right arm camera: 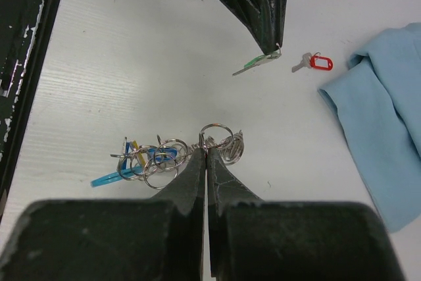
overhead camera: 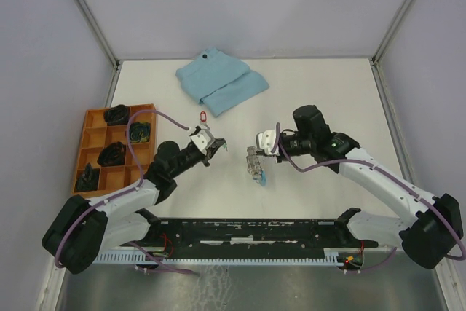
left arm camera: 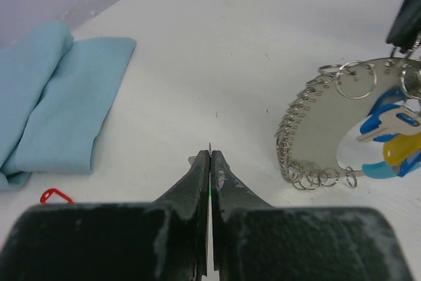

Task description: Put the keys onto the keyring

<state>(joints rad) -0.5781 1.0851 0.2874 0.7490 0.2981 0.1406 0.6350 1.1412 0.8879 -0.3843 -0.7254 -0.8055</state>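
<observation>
Pinching the keyring mid-table to steady it, the right gripper faces the left gripper, clamped on the green key for threading; the red key lies beside the cloth.

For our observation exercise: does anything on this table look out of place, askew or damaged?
The red-tagged key lies alone beside the folded blue cloth, apart from the keyring, which the right end effector pinches. The green-tagged key juts from the left end effector. Nothing looks spilled or damaged.
</observation>
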